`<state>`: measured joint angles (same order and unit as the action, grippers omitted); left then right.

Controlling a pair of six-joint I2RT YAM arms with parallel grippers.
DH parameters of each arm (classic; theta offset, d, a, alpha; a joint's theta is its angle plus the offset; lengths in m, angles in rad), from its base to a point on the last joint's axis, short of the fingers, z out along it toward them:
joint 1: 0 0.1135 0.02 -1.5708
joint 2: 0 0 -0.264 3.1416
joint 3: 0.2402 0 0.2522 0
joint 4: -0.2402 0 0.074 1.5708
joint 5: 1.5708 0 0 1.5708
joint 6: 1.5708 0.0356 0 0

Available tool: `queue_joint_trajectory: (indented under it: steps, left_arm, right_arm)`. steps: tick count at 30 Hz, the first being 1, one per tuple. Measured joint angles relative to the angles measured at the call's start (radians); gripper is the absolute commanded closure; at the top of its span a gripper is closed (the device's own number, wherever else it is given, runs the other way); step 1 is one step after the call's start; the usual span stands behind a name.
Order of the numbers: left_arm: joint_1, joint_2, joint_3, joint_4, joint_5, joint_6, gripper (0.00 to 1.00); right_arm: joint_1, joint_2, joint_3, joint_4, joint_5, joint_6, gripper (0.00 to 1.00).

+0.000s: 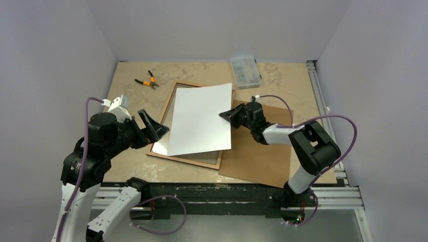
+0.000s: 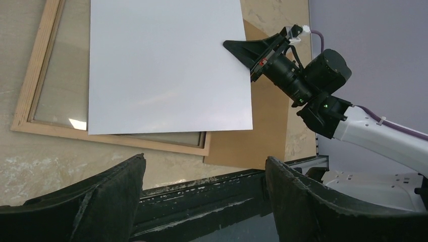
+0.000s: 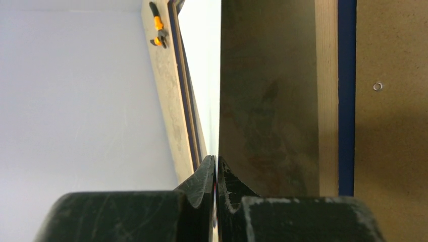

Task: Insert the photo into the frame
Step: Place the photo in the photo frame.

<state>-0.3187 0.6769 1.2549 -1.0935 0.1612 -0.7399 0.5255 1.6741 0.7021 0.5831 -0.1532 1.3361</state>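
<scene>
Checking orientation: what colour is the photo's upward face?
The large rectangular paper photo shows plain white, clearest from top external.

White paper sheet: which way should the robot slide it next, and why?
Probably nudge it left. The right fingers pinch the glossy white paper sheet, which covers the right rail of the light wood-brown rectangular frame while bare pane shows on the left.

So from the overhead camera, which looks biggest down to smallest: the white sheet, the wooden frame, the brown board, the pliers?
1. frame and brown board: they look alike and the board is partly covered, so unranked.
2. photo, white side up, slightly smaller.
3. pliers, by far the smallest.
</scene>
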Motion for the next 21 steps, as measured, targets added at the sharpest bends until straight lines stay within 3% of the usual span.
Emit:
queue_joint_trajectory:
  steps: [10,21]
  left_arm:
    - [0.000,0.012,0.000,-0.010,0.000,0.002,0.15]
    - [0.000,0.018,-0.008,-0.023,0.004,0.015,0.15]
  right_arm:
    - [0.051,-0.058,-0.035,0.003,0.150,0.049,1.00]
    - [0.124,0.092,0.010,0.032,0.168,0.107,1.00]
